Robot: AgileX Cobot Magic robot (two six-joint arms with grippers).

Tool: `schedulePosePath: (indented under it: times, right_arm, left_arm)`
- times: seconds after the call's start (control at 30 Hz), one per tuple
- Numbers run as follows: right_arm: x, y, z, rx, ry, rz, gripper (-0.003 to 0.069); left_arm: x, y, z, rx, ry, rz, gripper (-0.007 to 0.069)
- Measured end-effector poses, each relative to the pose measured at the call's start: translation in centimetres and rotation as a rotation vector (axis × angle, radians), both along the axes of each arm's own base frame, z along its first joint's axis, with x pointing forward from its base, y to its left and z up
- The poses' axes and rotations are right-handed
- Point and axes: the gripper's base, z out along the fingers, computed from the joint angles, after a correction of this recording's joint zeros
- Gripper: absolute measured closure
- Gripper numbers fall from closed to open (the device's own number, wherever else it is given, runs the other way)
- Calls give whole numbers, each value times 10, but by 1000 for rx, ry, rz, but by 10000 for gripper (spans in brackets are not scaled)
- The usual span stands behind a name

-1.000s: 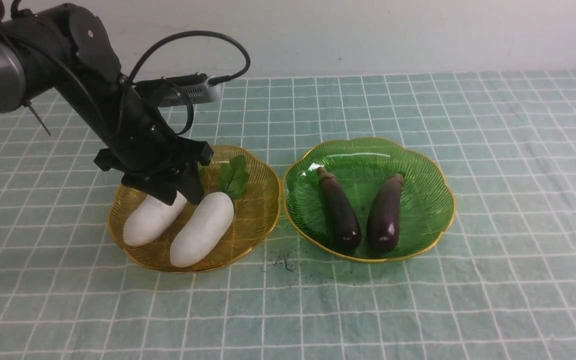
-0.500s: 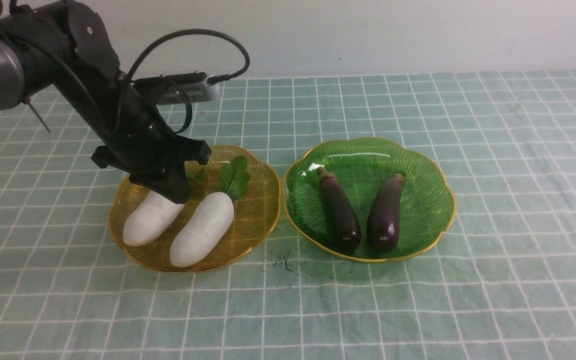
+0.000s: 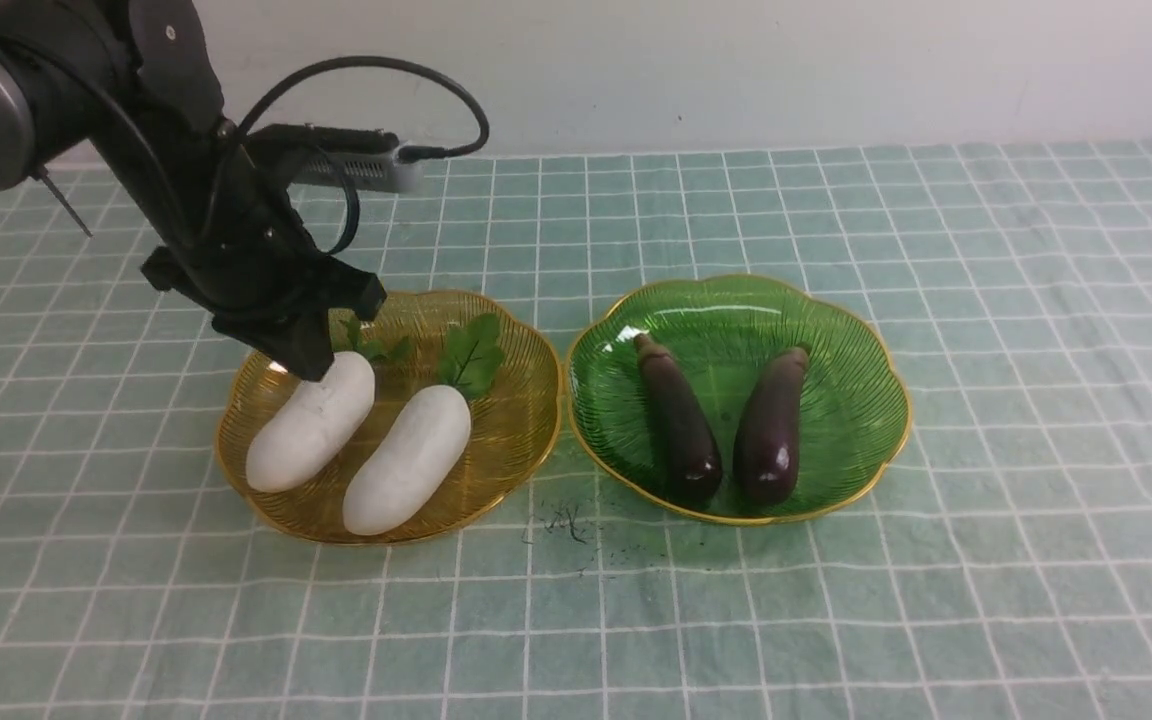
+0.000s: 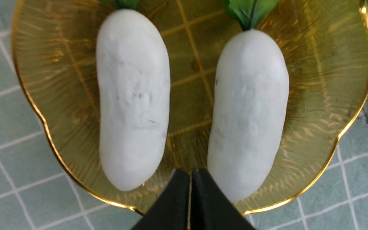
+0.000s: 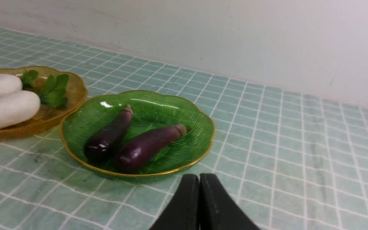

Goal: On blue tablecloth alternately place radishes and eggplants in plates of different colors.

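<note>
Two white radishes [image 3: 311, 425] [image 3: 406, 460] lie side by side in the amber plate [image 3: 526, 400] on the blue tablecloth [image 3: 936, 600]. Two dark purple eggplants [image 3: 678, 420] [image 3: 771, 425] lie in the green plate [image 3: 866, 400] to its right. My left gripper [image 3: 301, 365] hangs shut and empty just above the leafy end of the left radish. In the left wrist view its shut tips [image 4: 190, 174] point between both radishes [image 4: 133, 95] [image 4: 249, 108]. My right gripper [image 5: 199, 179] is shut and empty, high over the cloth near the green plate [image 5: 187, 111]; the front view does not show it.
A pale wall [image 3: 736, 70] rises behind the cloth's far edge. Dark specks [image 3: 566, 525] mark the cloth in front of the gap between the plates. The left arm's cable [image 3: 386, 70] loops above the amber plate.
The left gripper's jaws, open around the left radish a second ago, have shut. The gripper has risen and drawn back to the left, leaving the radish in the amber plate.
</note>
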Motion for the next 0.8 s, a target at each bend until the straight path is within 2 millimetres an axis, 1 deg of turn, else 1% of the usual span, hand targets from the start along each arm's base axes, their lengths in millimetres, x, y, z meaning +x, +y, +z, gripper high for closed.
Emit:
schedulePosePath:
  times: [0.03,0.1,0.17,0.2,0.23,0.3,0.33,0.37,0.47,0.5,0.53,0.63,0.67,0.77,0.8]
  right_arm:
    - [0,-1,-7,-27,-10,-12,673]
    - [1,-3,-15,-64,-41,-31,673]
    - [3,-5,-29,-106,-36,-44,673]
    - [4,-5,-34,-116,-30,-47,673]
    - [5,-6,-43,-142,-13,-51,673]
    - [7,-6,-53,-168,10,-52,673]
    - [8,-7,-63,-212,39,-53,673]
    - [8,-7,-67,-238,50,-55,673]
    - [8,-9,-67,-299,42,-61,673]
    - [8,-9,-67,-306,41,-62,673]
    - [8,-9,-67,-319,39,-64,673]
    - [8,-10,-67,-329,37,-65,673]
    - [8,-10,-67,-329,37,-65,673]
    - [8,-10,-67,-331,37,-65,673]
    - [8,-10,-67,-333,36,-66,673]
  left_arm:
    - [-1,0,7,-5,-20,7,632]
    - [-4,0,20,-16,-55,16,632]
    - [-10,0,37,-35,-96,20,632]
    - [-12,0,41,-43,-106,23,632]
    - [-15,0,47,-54,-118,23,632]
    - [-21,0,57,-67,-139,24,632]
    - [-28,0,67,-81,-160,23,632]
    - [-33,0,74,-91,-180,23,632]
    - [-49,0,97,-120,-235,19,632]
    - [-52,0,100,-126,-242,18,632]
    - [-65,1,116,-149,-279,14,632]
    - [-92,3,143,-182,-351,5,632]
    - [-105,4,154,-192,-384,1,632]
    - [-138,8,170,-202,-440,-4,632]
    - [-143,9,171,-202,-443,-4,632]
